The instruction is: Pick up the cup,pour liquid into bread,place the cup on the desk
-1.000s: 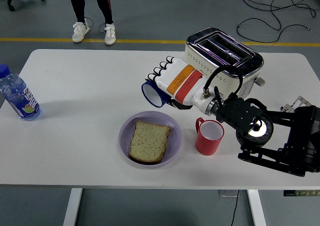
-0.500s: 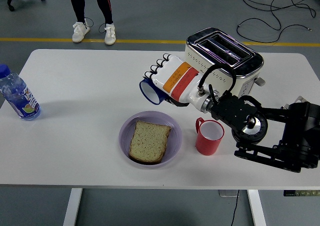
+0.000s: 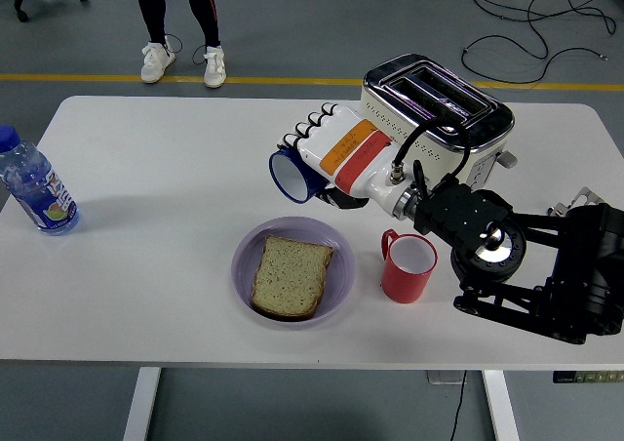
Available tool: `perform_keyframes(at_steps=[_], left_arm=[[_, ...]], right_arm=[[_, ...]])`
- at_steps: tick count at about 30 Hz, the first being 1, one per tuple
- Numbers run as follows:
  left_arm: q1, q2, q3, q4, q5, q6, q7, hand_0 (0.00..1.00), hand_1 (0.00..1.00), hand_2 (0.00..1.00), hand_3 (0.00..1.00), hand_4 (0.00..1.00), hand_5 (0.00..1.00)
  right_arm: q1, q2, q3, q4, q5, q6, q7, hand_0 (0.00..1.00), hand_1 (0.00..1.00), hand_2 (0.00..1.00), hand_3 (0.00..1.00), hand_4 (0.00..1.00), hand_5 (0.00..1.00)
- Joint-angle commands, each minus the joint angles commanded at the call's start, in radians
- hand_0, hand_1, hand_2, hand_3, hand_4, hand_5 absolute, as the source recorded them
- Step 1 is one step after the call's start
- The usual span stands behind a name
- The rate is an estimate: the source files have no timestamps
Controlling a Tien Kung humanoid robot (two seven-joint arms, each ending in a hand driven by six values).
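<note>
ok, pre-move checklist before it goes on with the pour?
1. Grasp: right hand wrapped around the blue cup - ok.
2. Tilt: cup on its side, mouth facing left and down - ok.
3. Aim: mouth sits beyond the bread in the purple bowl, not clearly over it - cannot tell.
4. Liquid in cup: none visible - cannot tell.
5. Red mug close under the forearm - not ok.
6. Toaster right behind the hand - cannot tell.

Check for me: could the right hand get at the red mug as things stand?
Probably not yet. The right hand is shut on the blue cup, held tipped above the table beyond the bread. The red mug stands uncovered beside the purple plate, so only the occupied fingers block it.
</note>
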Motion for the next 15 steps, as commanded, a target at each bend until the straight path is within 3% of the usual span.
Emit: perform_keyframes(at_steps=[6,15], left_arm=[[0.001,0.000,-0.004,0.000,0.003,0.001,-0.001,0.659,0.693,0.707,0.591,0.309,0.868],[-0.001,0.000,-0.006,0.000,0.007,0.002,-0.003,0.658,0.693,0.707,0.591,0.309,0.869]], right_arm=[[-0.055,-0.028,0.087,0.040,0.144,-0.005,0.025,0.441,0.448,0.535,0.570,0.548,0.002],[-0.185,-0.091,0.286,0.155,0.484,-0.014,0.055,0.441,0.450,0.535,0.568,0.549,0.002]])
